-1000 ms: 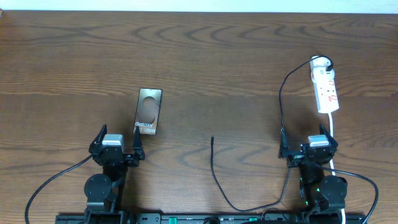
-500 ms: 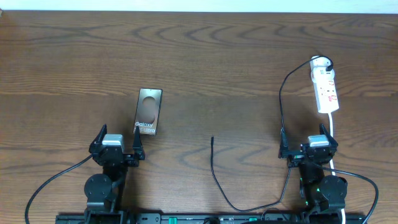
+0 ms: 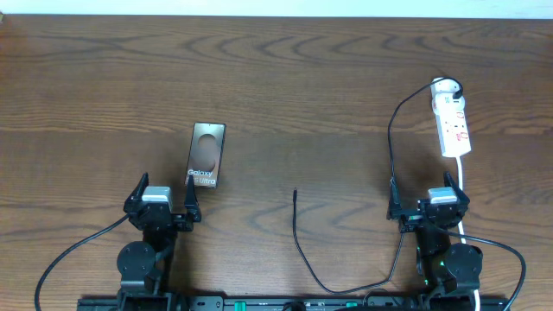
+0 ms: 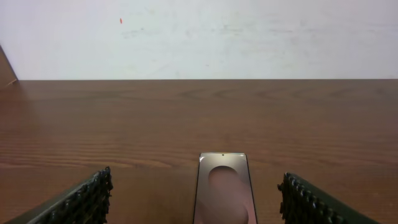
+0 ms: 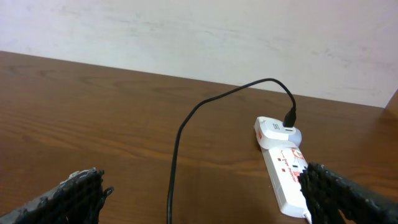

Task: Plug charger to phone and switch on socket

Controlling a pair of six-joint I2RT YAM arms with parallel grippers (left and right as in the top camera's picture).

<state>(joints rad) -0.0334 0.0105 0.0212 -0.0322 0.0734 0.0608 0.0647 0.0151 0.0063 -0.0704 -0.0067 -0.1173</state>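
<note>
While left gripper (image 3: 165, 194) and right gripper (image 3: 422, 197) stand open, empty: charger (image 3: 295, 207) tip lies well left of right gripper, pointing forward; phone (image 3: 206, 155) just ahead of left gripper, lengthwise away.

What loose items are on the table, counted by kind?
phone: 1
charger: 1
socket: 1
Total: 3
</note>
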